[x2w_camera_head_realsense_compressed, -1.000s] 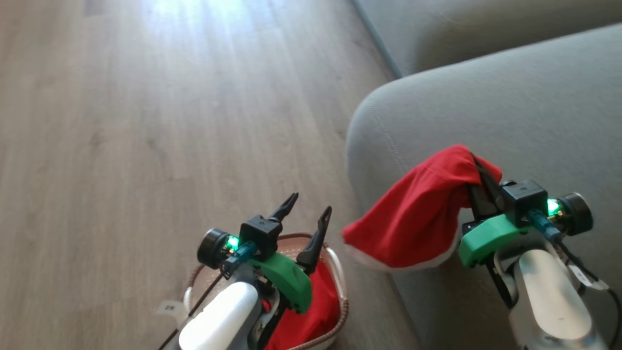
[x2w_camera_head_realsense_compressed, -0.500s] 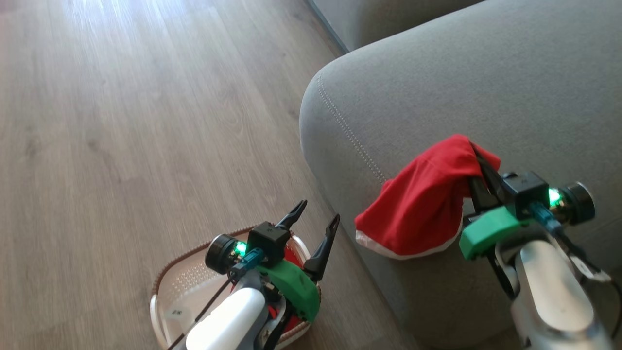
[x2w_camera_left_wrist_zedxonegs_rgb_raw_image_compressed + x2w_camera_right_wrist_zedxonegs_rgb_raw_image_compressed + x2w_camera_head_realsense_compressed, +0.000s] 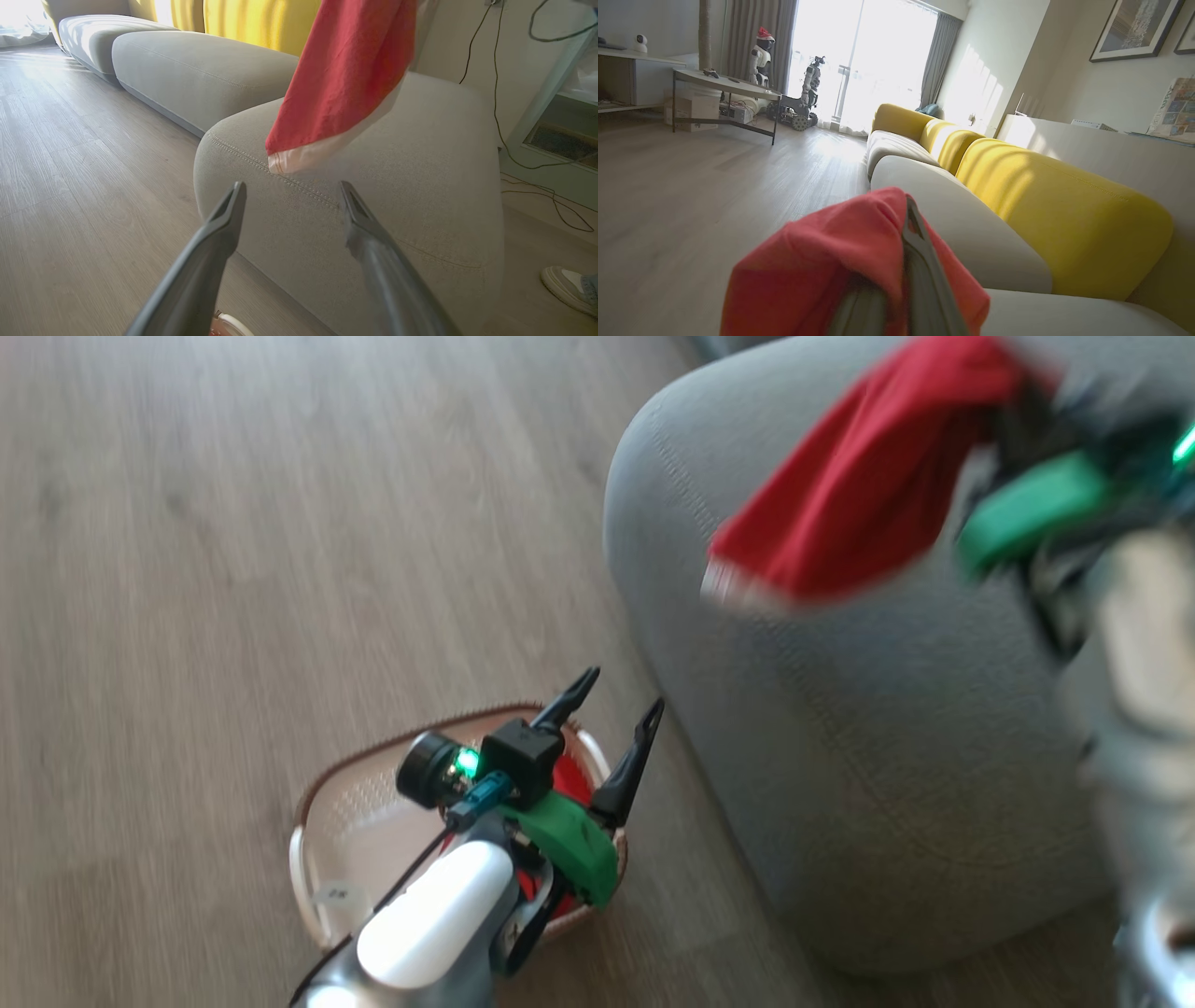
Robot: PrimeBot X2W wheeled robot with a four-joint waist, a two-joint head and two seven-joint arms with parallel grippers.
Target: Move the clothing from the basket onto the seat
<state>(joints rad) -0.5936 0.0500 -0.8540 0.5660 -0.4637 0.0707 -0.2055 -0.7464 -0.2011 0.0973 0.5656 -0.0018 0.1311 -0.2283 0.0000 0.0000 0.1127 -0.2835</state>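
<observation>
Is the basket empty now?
Not empty. Red clothing lies in the basket, partly hidden by the left gripper. The right gripper holds a second garment over the seat.

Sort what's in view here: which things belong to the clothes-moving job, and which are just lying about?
Job: red garment held by the right gripper; second red garment in the cream basket; grey seat cushion; open left gripper over the basket.

Lying about: yellow back cushions; round table; robots by the window; wall cables; a person's shoe.
</observation>
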